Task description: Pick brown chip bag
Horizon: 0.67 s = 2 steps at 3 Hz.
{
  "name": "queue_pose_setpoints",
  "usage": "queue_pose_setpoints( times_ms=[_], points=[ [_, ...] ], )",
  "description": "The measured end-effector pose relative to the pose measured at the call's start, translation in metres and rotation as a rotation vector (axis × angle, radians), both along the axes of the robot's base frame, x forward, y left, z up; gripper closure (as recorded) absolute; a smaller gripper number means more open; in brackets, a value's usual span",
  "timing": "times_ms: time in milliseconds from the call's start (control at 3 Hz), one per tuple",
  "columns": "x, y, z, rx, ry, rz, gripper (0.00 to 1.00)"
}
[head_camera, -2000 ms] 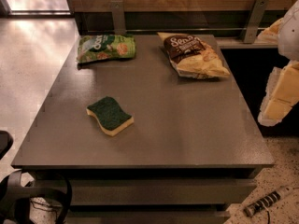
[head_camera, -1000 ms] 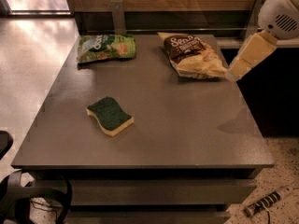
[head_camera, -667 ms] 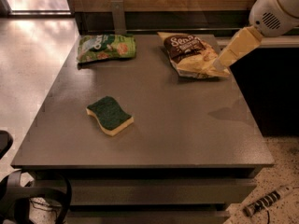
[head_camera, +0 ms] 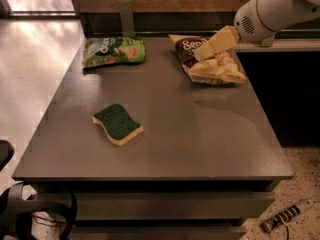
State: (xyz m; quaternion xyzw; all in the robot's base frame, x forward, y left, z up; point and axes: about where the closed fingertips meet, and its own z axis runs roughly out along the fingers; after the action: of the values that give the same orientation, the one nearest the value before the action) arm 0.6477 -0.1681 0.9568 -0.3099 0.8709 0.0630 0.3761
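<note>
The brown chip bag [head_camera: 218,71] lies at the far right of the bench [head_camera: 200,134], dark end toward the back wall. The robot's hand [head_camera: 205,51] comes in from the upper right and sits right over the bag's dark top part. It's not gripping anything, but honestly can't tell if it's open or closed. A green snack bag [head_camera: 114,50] sits far left, and a sponge [head_camera: 117,124] lies nearer the front.

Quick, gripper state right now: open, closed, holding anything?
Gripper: over the brown chip bag at the far right of the table; open or closed cannot be told; holding nothing.
</note>
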Motion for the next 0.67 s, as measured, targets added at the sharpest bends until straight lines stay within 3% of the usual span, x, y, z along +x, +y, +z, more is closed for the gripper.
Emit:
queue_pose_setpoints(
  times_ms=[333, 667],
  points=[
    [0.004, 0.002, -0.004, 0.003, 0.005, 0.0, 0.0],
    [0.03, 0.012, -0.03, 0.015, 0.037, 0.0, 0.0]
  ],
)
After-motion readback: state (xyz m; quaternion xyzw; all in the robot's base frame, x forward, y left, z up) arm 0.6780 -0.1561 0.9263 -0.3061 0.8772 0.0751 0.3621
